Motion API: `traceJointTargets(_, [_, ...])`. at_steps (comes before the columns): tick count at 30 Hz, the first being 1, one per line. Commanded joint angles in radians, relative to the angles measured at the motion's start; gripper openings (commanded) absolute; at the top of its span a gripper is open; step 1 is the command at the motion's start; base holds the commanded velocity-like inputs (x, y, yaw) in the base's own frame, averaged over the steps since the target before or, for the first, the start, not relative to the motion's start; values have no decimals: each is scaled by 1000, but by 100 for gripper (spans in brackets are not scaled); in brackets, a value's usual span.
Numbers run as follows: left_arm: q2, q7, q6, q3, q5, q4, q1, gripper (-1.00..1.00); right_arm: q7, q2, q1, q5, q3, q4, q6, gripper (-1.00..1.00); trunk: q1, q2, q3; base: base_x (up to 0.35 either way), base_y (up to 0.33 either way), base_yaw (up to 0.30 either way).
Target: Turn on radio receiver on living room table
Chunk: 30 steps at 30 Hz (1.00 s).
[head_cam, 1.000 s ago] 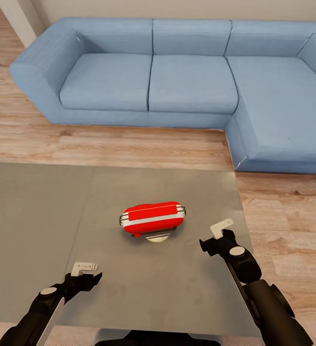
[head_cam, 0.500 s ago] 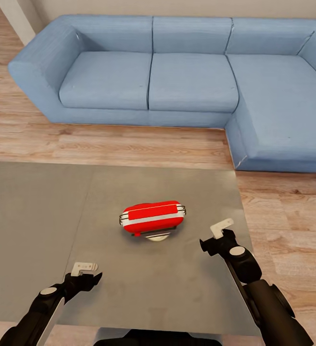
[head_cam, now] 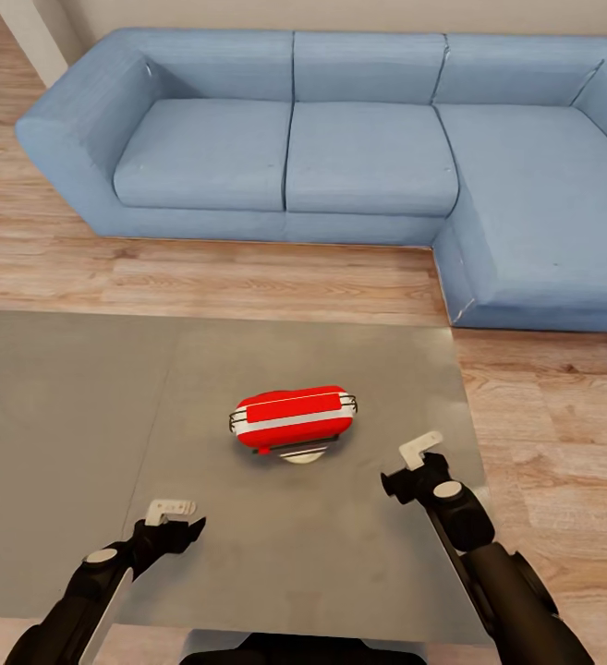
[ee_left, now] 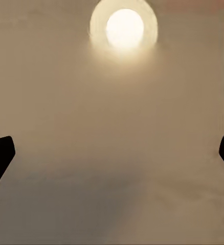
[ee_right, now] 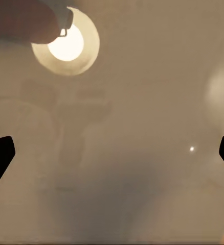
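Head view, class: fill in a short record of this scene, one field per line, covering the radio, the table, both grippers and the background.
radio receiver: red with a white band, lying near the table's middle, untouched
table: glossy grey top
left gripper: open, above the table's near edge, apart from the radio
right gripper: open, beside the radio's right, not touching
sofa: blue, L-shaped, beyond the table
floor: light wood planks

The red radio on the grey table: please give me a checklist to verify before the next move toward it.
1. Small bright-red rounded radio receiver rests on the glossy grey table: ok.
2. Radio within view, unobstructed: ok.
3. Right hand touching the radio: not ok, a gap remains.
4. Left hand touching the radio: not ok, it is farther off.
5. Both hands open: ok, wrist views show fingertips wide apart.
6. Dial face toward the hands: cannot tell.
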Motion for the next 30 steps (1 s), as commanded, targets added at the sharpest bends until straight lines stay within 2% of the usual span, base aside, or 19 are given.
traceJointTargets(1, [-6,-1,0,0,3,-3,0,100,0,0,0,3,1,6,1,100,0,0,0,0,0,0])
traceJointTargets(14, [-79,-4,1,-2,17,-25,0,100,-1,-13,2,22,2,79,21,100,0,0,0,0,0,0])
traceJointTargets(17, [-95,-4,1,-2,17,-24,0,100,-1,-13,2,22,1,63,38,100,0,0,0,0,0,0])
traceJointTargets(30, [-95,-4,1,0,19,-17,0,100,-7,-10,2,25,7,3,94,100,0,0,0,0,0,0])
